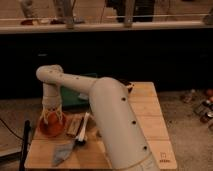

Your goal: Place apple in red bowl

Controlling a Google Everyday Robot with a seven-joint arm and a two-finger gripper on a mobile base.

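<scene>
Your gripper (51,118) hangs directly above the red bowl (55,131) at the left side of the counter (145,107), so the move is straight down; whether it grips the apple you cannot tell.

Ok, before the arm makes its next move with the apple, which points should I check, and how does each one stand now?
1. Gripper is right over the red bowl: ok.
2. Apple is in the bowl: cannot tell, it does not show.
3. Bowl stands on the table, inside its left edge: ok.
4. Brown item and white item lie right of the bowl, not in it: ok.
5. Grey cloth lies in front of the bowl, not under the gripper: ok.
</scene>
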